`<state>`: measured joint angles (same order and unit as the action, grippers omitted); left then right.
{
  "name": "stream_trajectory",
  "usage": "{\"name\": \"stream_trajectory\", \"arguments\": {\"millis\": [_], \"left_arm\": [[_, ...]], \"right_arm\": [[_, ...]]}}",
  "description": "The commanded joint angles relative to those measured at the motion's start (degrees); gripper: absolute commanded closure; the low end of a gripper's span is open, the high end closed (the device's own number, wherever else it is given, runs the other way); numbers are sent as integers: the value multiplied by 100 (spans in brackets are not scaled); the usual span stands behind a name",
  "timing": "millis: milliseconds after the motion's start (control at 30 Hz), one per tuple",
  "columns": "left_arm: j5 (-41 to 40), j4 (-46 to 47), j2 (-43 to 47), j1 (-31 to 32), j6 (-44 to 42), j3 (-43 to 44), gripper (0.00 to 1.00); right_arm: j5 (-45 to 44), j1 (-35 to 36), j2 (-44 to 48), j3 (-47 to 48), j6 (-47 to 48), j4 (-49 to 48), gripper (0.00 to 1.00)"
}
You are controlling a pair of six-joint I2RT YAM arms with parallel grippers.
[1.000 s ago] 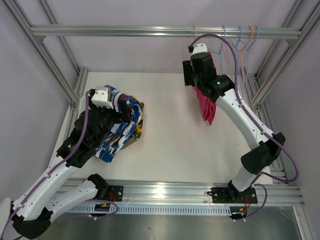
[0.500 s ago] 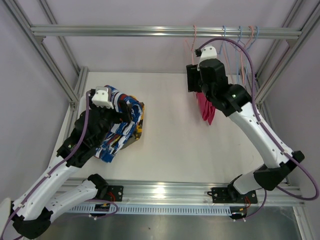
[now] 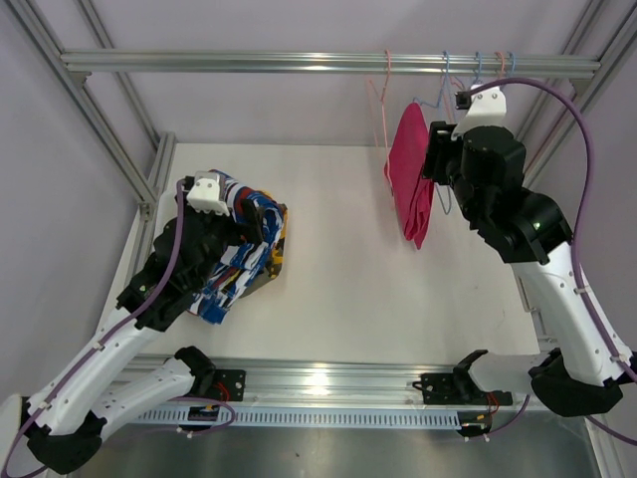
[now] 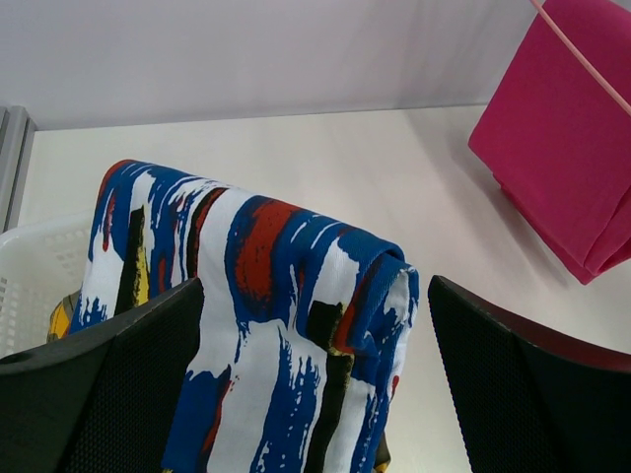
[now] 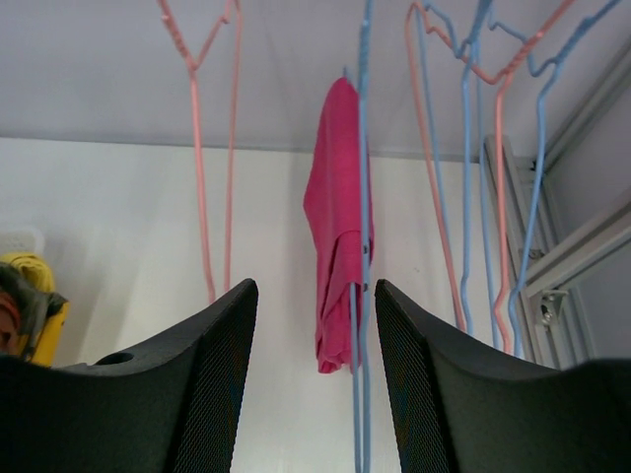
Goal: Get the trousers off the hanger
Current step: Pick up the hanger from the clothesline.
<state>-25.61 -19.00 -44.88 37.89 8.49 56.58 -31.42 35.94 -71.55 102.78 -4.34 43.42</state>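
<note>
The counter (image 3: 338, 269) is spanned at its far edge by a rail (image 3: 249, 62), from which wire hangers (image 5: 200, 177) are hung above the far right corner. At the left edge, the patterned trousers (image 3: 244, 249) are heaped on top of other cloth in a white basket (image 4: 25, 266). The pink trousers (image 3: 410, 179) are draped on a hanger above the far right part of the counter; which wire bears them cannot be told. The other hangers are seen bare, so the last removal is judged to be in hand. The left end effector (image 4: 314, 286) is held over the heap with its fingers spread to the full and nothing gripped. The right end effector (image 5: 315, 286) is pointed at the pink trousers from near by, its fingers partly apart and empty, and a blue hanger (image 5: 361, 148) is hung between it and the cloth. Next, the cloth must be reached past that wire, pinched near its lower fold, and drawn down and off without the neighbouring wires being snagged.
</note>
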Motion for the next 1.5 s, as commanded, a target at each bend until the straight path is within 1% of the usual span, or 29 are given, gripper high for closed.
{"name": "stream_trajectory", "arguments": {"millis": [0, 167, 267, 400, 567, 733, 800, 900, 1133, 1467], "left_arm": [[-59, 90, -3, -45, -76, -33, 1], [-59, 90, -29, -18, -84, -41, 1], [-59, 99, -73, 43, -93, -41, 1], [-94, 125, -38, 131, -111, -68, 1], [-199, 151, -12, 166, -164, -94, 1], [-217, 186, 15, 166, -164, -85, 1], [-226, 204, 23, 166, -164, -121, 1], [-191, 213, 23, 166, -172, -121, 1], [-164, 222, -3, 166, -155, -121, 1], [-85, 257, 41, 166, -164, -147, 1]], "right_arm": [[12, -254, -131, 67, 56, -79, 45], [609, -859, -368, -100, -93, -298, 44], [715, -1054, -596, -127, -190, -360, 45], [1532, -1571, -781, -197, -418, -509, 48], [1814, -1783, -896, -311, -471, -720, 48], [2402, -2196, -984, -425, -743, -1036, 49], [2702, -2258, -975, -566, -831, -1229, 51], [3001, -2329, -975, -663, -963, -1371, 51], [3809, -2645, -720, -1260, -1499, -2021, 52], [4240, -2917, -290, -2086, -2211, -2786, 54]]}}
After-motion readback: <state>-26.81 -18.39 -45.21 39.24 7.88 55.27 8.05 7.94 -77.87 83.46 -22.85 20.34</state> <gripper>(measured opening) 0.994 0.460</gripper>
